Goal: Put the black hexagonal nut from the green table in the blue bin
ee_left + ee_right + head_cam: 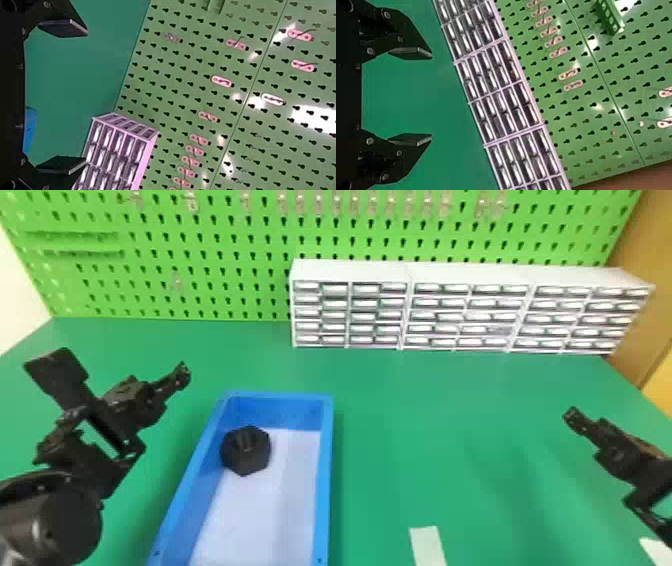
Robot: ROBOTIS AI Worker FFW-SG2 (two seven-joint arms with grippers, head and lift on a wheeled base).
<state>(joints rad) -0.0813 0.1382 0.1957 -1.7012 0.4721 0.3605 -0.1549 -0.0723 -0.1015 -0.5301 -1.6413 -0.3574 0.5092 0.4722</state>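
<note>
Toward the left edge of the table (425, 450), the left arm (107, 480) is black, with a rounded, glossy housing (70, 520) bearing a small screw (49, 534), and a flat plate (55, 372) with softened corners. Toward the right edge, the right arm (622, 460) is black and angular. Both the left gripper (182, 374) and the right gripper (572, 417) have flat, dark pads (411, 52); round greyish screws (386, 15) dot the right one's black, tapering fingers (411, 33).

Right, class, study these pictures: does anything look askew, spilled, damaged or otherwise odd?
Nothing clearly does. The black nut lies inside the blue bin, which looks intact. At most, a pale strip on the green table looks stray, its purpose unclear.
</note>
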